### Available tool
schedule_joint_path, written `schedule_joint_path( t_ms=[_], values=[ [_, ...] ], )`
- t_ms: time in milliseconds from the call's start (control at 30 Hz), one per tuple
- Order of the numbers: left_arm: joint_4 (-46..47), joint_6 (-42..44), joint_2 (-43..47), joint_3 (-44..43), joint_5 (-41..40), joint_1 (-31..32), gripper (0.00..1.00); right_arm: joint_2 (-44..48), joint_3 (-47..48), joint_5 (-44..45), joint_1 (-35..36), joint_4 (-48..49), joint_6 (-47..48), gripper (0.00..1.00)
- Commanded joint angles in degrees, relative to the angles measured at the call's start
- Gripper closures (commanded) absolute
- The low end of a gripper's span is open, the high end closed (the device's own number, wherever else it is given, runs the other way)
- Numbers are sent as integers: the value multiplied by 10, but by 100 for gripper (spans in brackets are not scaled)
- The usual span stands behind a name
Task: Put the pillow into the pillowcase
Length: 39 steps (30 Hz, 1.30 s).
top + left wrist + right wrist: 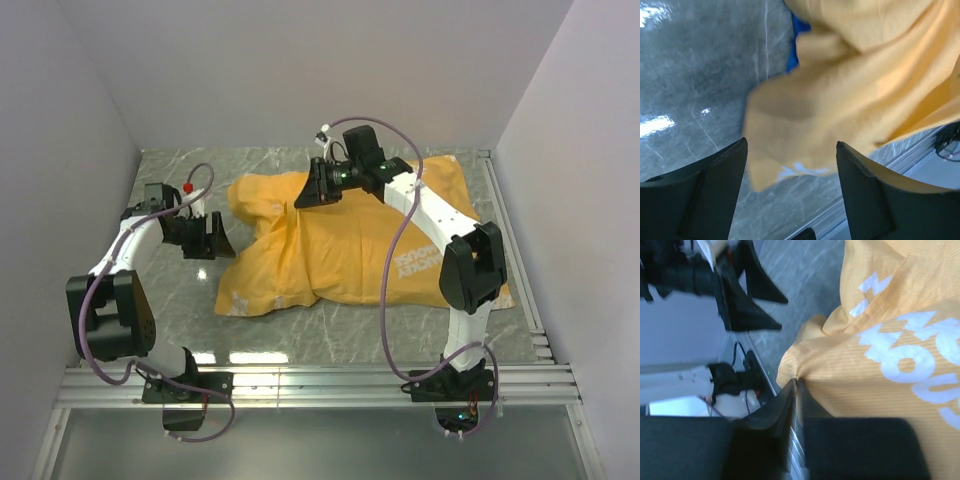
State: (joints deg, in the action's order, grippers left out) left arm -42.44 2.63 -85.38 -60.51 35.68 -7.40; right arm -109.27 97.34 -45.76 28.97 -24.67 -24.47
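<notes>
- Two grippers, two jobs: your right gripper (pixel 796 384) pinches the far edge of the pillowcase (pixel 330 245), fingers pressed together, probably to hold it up.
- Your left gripper (pixel 790 150) hangs spread and empty just beside it, over the table (pixel 300 335).
- No pillow in sight, maybe it's inside.

- Left arm (pixel 118 258) bent back at the elbow; left gripper (pixel 207 238) low, jaws wide apart (nothing between them).
- Right arm (pixel 432 214) stretched forward-left; right gripper (pixel 796 382) closed, apparently pinching the pillowcase (pixel 880 340) edge.
</notes>
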Motion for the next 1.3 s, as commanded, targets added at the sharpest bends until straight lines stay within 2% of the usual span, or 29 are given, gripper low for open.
schedule_joint_path(
  t_ms=[0, 33, 67, 100, 133, 200, 300, 367, 433, 533, 567, 600, 733, 833, 933, 967, 1000, 1100, 1167, 1200, 1267],
  values=[
    [-38, 52, -45, -15, -10, 1, 24, 8, 47, 62, -4, 9, 33, 59],
    [-44, 54, -64, -21, -17, 1, 26, 8, 50, 63, -7, -37, 54, 42],
    [-52, 62, -81, -25, -31, 1, 26, 13, 50, 73, -10, -61, 105, 31],
    [-52, 69, -108, -27, -34, 0, 26, 32, 37, 74, -25, -80, 129, 15],
    [-50, 75, -119, -29, -37, 1, 27, 40, 32, 76, -36, -129, 155, 12],
    [-40, 81, -145, -29, -32, 2, 27, 62, 6, 107, -57, -181, 231, 9],
    [-50, 94, -182, -35, -4, 21, 33, 123, -58, 166, -122, -280, 333, 9],
    [-57, 112, -197, -36, 17, 33, 34, 142, -109, 201, -149, -313, 364, 9],
    [-57, 121, -201, -35, 42, 42, 50, 164, -143, 250, -177, -346, 403, 10],
    [-78, 134, -192, -60, 92, 32, 93, 173, -209, 310, -189, -361, 431, 10],
    [-88, 149, -184, -72, 109, 10, 98, 175, -247, 326, -190, -355, 433, 11],
    [-91, 149, -164, -97, 119, -3, 99, 178, -267, 336, -190, -344, 435, 11],
    [-127, 169, -141, -187, 125, -78, 100, 136, -305, 356, -189, -263, 410, 11],
    [-151, 180, -150, -239, 106, -132, 100, 38, -234, 354, -188, -232, 378, 11],
    [-154, 199, -155, -245, 65, -158, 99, -52, -101, 342, -184, -227, 351, 11],
    [-161, 213, -159, -243, 54, -164, 99, -70, -28, 333, -183, -234, 347, 11],
    [-165, 221, -160, -238, 51, -166, 83, -96, 8, 329, -181, -242, 343, 11],
    [-143, 227, -138, -217, 35, -168, 52, -63, 17, 326, -173, -245, 374, 9],
    [-128, 239, -104, -201, 26, -166, 43, -29, -29, 306, -182, -253, 384, 8],
    [-119, 245, -94, -182, 25, -166, 35, 14, -49, 299, -186, -262, 390, 7],
    [-119, 276, -70, -160, 12, -155, 32, 69, -123, 300, -210, -264, 394, 7]
  ],
)
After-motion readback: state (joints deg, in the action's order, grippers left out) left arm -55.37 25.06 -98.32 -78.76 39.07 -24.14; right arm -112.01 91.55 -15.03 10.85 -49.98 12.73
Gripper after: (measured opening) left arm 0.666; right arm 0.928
